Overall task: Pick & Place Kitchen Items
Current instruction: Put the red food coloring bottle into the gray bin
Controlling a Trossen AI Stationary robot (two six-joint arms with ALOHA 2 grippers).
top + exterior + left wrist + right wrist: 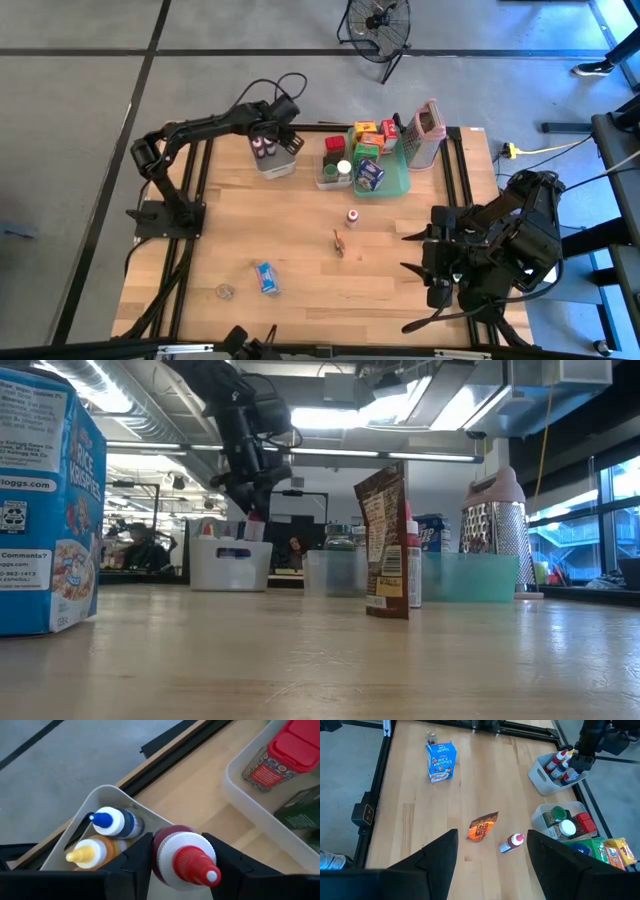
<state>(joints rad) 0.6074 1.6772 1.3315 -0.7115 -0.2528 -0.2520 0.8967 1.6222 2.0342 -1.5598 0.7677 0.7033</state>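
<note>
My left gripper hangs over the white bin at the table's far left, shut on a dark red bottle with a white collar and red cap. In the bin stand a blue-capped bottle and a yellow-capped one. A small red-capped bottle stands upright on the table. A brown packet, a blue cereal box and a little jar stand on it too. My right gripper waits open, high over the table's right side, holding nothing. My left gripper pinches the bottle's dark red body, just below the white collar, between its two fingers. The fingers slant down from above. The bottle is partly down inside the white bin, tilted, its red cap pointing back up toward the wrist.
A clear bin with jars, a teal tray of boxes and a grey grater line the far edge, right of the white bin. Black frame rails run along the table's sides. The wood between the loose items is bare.
</note>
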